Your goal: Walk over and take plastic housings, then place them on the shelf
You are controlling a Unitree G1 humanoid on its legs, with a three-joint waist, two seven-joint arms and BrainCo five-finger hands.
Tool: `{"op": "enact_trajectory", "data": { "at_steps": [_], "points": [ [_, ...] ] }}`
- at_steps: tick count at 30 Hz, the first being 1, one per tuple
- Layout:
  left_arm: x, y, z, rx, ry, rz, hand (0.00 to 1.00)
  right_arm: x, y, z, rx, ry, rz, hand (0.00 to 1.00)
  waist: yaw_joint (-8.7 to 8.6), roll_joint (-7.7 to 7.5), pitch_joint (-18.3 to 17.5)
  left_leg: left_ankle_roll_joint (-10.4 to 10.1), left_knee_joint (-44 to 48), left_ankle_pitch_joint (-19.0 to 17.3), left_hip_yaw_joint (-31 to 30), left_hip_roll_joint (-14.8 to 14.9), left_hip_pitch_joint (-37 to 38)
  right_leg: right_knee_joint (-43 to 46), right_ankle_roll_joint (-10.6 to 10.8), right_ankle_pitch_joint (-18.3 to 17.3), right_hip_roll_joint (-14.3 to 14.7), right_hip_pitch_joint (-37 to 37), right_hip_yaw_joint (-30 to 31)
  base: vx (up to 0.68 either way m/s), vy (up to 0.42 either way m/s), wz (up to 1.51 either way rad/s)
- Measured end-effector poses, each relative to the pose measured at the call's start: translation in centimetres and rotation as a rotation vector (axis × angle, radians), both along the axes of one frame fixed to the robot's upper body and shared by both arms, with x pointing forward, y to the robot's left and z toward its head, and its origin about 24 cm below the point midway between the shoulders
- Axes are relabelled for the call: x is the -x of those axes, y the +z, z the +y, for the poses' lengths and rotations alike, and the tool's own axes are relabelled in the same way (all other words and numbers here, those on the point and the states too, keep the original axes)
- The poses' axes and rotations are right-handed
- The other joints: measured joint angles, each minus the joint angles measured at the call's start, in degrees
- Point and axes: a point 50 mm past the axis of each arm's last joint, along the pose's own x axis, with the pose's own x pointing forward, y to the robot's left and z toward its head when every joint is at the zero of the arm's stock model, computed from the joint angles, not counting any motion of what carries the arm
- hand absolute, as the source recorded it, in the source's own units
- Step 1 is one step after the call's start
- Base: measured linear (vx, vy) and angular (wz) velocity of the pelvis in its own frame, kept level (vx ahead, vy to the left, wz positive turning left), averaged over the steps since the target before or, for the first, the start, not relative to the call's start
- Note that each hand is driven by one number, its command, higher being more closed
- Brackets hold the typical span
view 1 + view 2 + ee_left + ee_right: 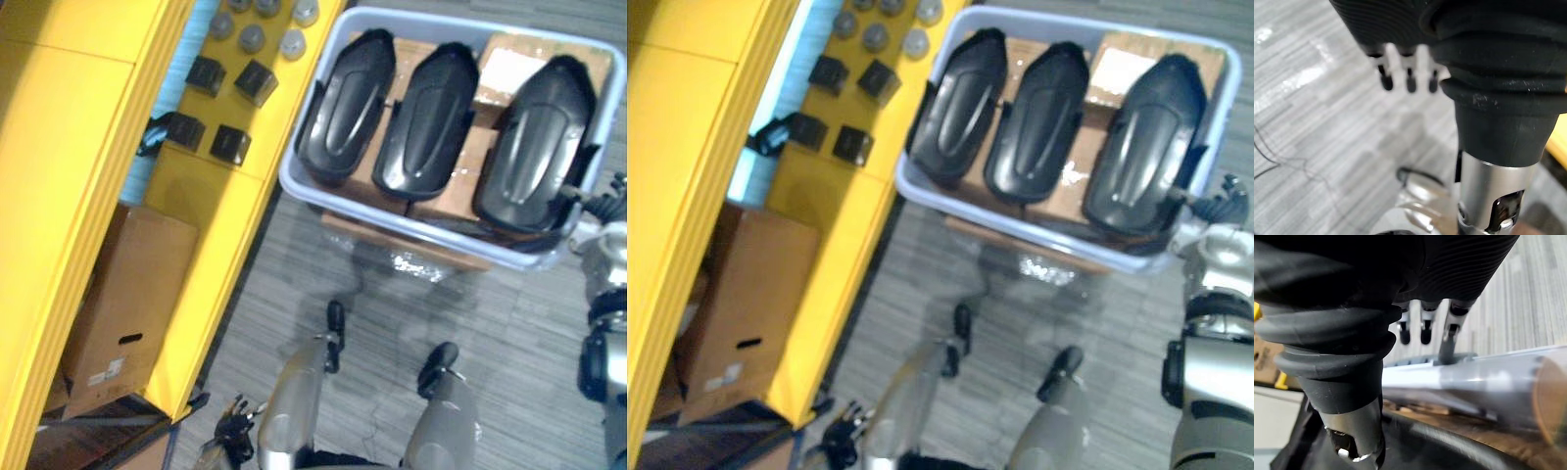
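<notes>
Three black plastic housings lie side by side in a pale blue bin [304, 191]: left housing [345, 103], middle housing [427, 117], right housing [536, 142]. My right hand [1213, 209] is at the bin's near right corner, beside the right housing. In the right wrist view its fingers [1423, 330] hang straight, one resting against the bin's rim [1474, 377], with a housing's dark edge [1449, 445] just below; the hand is open and holds nothing. My left hand [1409, 81] hangs low over the floor with relaxed fingers, open and empty.
A yellow shelf [69, 147] runs along the left, with small black boxes [230, 144] and grey caps [253, 37] on its blue-lined level. A cardboard box [127, 294] sits underneath. Brown cartons [509, 69] lie under the housings. Grey plank floor lies between me and the bin.
</notes>
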Motion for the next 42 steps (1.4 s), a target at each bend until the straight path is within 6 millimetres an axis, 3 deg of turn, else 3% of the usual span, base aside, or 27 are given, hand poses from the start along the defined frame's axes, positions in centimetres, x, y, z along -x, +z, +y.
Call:
{"op": "enact_trajectory", "data": {
  "at_steps": [3, 10, 15, 23, 28, 32, 36, 40, 42],
  "points": [
    [0.1, -0.1, -0.3, 0.006, -0.018, 0.007, 0.00, 0.8, -0.2, -1.0, 0.017, -0.038, 0.048, 1.00, 0.83, 0.28, -0.2, 0.0, 0.1, 0.1, -0.2, 0.0, 0.0, 0.5, -0.1, -0.2, -0.1, -0.1, -0.1, 0.00, 0.000, 0.00],
    [-0.1, 0.1, -0.4, 0.027, 0.000, -0.007, 0.00, 1.2, -0.1, -1.5, 0.129, -0.038, 0.153, 1.00, 0.76, 0.39, -0.3, -0.2, 0.9, 0.2, -1.2, -0.1, -0.1, 1.7, -0.4, -1.6, -0.5, 0.3, -1.2, 0.01, -0.006, 0.06],
    [-0.4, 0.2, -0.5, 0.040, 0.008, -0.015, 0.00, 1.0, -0.2, -1.2, 0.167, -0.006, 0.186, 1.00, 0.88, 0.42, -0.3, -0.2, 1.0, 0.2, -1.4, 0.0, -0.1, 2.1, -0.6, -1.9, -0.5, 0.3, -1.3, 0.00, -0.002, 0.01],
    [-0.5, 0.5, -0.5, 0.047, 0.000, -0.034, 0.00, 0.0, 1.3, -0.3, 0.318, 0.037, 0.202, 1.00, 1.10, 0.62, -0.4, -0.2, 2.1, 0.2, -2.5, 0.2, -1.4, 1.9, -0.7, -2.0, -0.1, 0.4, -2.3, 0.00, 0.008, 0.04],
    [-2.2, 1.9, -0.1, -0.015, 0.062, -0.164, 0.00, -0.6, 2.2, 0.5, 0.478, 0.020, 0.216, 1.00, 1.94, 0.61, -0.4, -0.2, 2.4, 0.2, -2.7, 1.0, -1.0, 1.3, -0.8, -1.8, 0.8, 1.6, -2.8, 0.00, -0.002, 0.01],
    [-4.6, 4.3, 0.6, -0.089, 0.171, -0.329, 0.00, -0.9, 3.6, 1.2, 0.600, -0.044, 0.172, 1.00, 2.11, 0.51, -0.4, -0.4, 2.8, 0.1, -2.7, 1.7, 0.5, 1.1, -0.9, -1.8, 1.6, 3.8, -3.2, 0.01, -0.008, 0.01],
    [-7.1, 8.3, 1.7, -0.151, 0.337, -0.539, 0.00, -1.4, 4.6, 2.4, 0.695, -0.053, 0.126, 1.00, 1.17, -0.15, 0.1, -0.5, 1.3, 0.2, -2.9, 2.0, 4.2, -0.9, -0.9, -1.8, 2.3, 8.2, -4.5, 0.01, -0.006, 0.05],
    [-8.3, 13.3, 1.6, -0.153, 0.388, -0.784, 0.00, -1.5, 3.2, 3.4, 0.718, -0.074, 0.112, 1.00, 0.50, -2.58, 1.7, -1.1, -0.7, 0.5, -3.0, 2.8, 7.6, -4.2, -1.0, -1.2, 3.9, 12.4, -5.9, 0.01, -0.011, 0.02],
    [-8.6, 16.8, 0.0, -0.137, 0.351, -0.949, 0.00, -1.3, 1.6, 3.6, 0.681, -0.107, 0.119, 1.00, 0.33, -4.18, 2.7, -1.8, -2.4, 0.9, -2.8, 3.2, 10.0, -6.4, -1.1, -0.1, 4.7, 14.9, -6.2, 0.04, -0.012, 0.00]
  ]
}}
